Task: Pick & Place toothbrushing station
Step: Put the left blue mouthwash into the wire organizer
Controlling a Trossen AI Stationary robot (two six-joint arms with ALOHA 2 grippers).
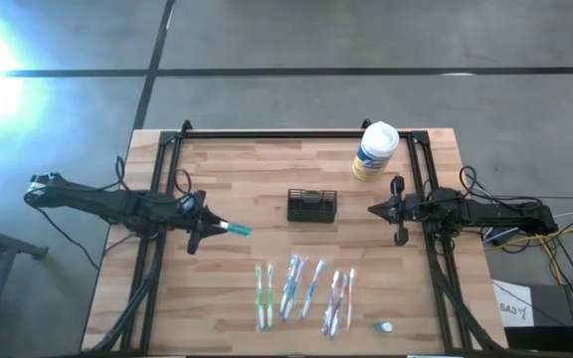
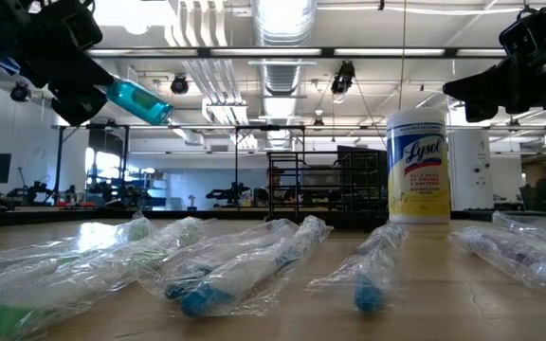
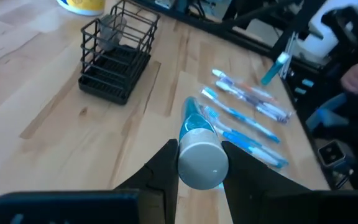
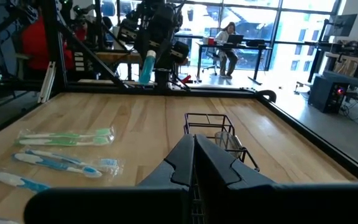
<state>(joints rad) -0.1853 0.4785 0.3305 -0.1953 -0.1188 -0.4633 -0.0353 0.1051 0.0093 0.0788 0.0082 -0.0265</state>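
Observation:
The black wire-mesh caddy (image 1: 312, 206) stands on its base at the table's middle; it also shows in the left wrist view (image 3: 114, 53). My left gripper (image 1: 210, 226) is left of the caddy, above the table, shut on a teal tube with a white cap (image 1: 235, 230). My right gripper (image 1: 372, 210) is shut and empty, hovering just right of the caddy with its fingertips (image 4: 194, 142) pointing at it. Several wrapped toothbrushes (image 1: 301, 290) lie flat along the near edge. My left gripper pinches the teal tube between its two fingers (image 3: 166, 165) at the white cap end (image 3: 201, 163). The fingers lie along the tube, and its teal body (image 2: 140, 101) sticks out past the fingertips toward the caddy. The tube is lifted clear and slants slightly down.
A white canister with a yellow label (image 1: 375, 150) stands at the far right, behind the caddy. A small pale round thing (image 1: 386, 326) lies at the near right corner. Bare wood lies between the caddy and the toothbrushes. A person sits in the room beyond (image 4: 227, 38).

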